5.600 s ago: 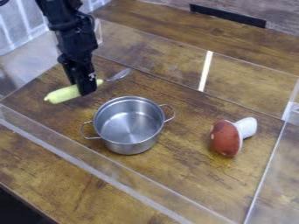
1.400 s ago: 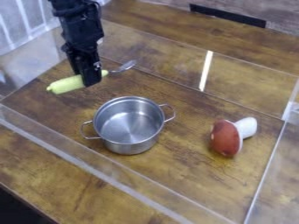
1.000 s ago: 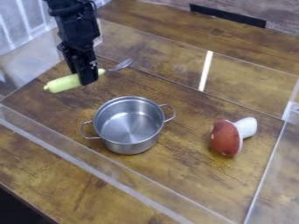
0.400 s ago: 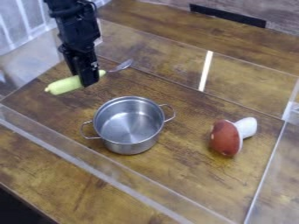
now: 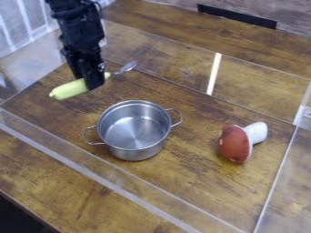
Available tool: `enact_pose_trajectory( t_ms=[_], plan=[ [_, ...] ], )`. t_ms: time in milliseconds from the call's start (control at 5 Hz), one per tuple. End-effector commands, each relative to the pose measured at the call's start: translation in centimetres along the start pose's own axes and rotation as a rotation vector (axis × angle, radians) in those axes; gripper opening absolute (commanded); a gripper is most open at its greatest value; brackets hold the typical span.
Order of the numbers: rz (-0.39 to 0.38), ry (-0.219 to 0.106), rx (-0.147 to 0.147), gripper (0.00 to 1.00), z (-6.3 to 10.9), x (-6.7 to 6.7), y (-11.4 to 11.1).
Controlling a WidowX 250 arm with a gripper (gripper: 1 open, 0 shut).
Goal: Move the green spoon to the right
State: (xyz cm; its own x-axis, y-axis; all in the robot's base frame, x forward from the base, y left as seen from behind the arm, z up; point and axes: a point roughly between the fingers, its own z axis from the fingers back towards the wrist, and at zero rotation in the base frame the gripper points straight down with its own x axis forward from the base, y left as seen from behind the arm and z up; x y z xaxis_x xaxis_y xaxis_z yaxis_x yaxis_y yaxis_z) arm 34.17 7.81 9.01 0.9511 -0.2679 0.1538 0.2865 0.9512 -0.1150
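Steel pot (image 5: 134, 128), red-and-white mushroom (image 5: 238, 141)

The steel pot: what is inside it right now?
Nothing shows inside the steel pot; its shiny bottom and inner wall look bare. The near rim hides a sliver of the inside. The green spoon is at the gripper, up-left of the pot.

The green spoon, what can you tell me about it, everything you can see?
The green spoon is a small, pale yellow-green piece with a smooth plastic look. Its rounded end sticks out to the left of the gripper, which is shut on it near the table's far left. A grey, metal-looking part pokes out on the right side.
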Motion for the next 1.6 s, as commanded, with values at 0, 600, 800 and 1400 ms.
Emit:
enact_pose_trajectory(
  t_ms=[0, 600, 800, 1400],
  plan=[
    [0.033, -0.096, 0.033, 0.00, 3.7, 2.1, -2.4],
    [0.110, -0.131, 0.019, 0.00, 4.6, 3.6, -4.6],
    [0.125, -0.139, 0.014, 0.00, 4.6, 4.0, -5.1],
    [0.162, -0.168, -0.011, 0.00, 4.6, 5.1, -7.1]
  ],
)
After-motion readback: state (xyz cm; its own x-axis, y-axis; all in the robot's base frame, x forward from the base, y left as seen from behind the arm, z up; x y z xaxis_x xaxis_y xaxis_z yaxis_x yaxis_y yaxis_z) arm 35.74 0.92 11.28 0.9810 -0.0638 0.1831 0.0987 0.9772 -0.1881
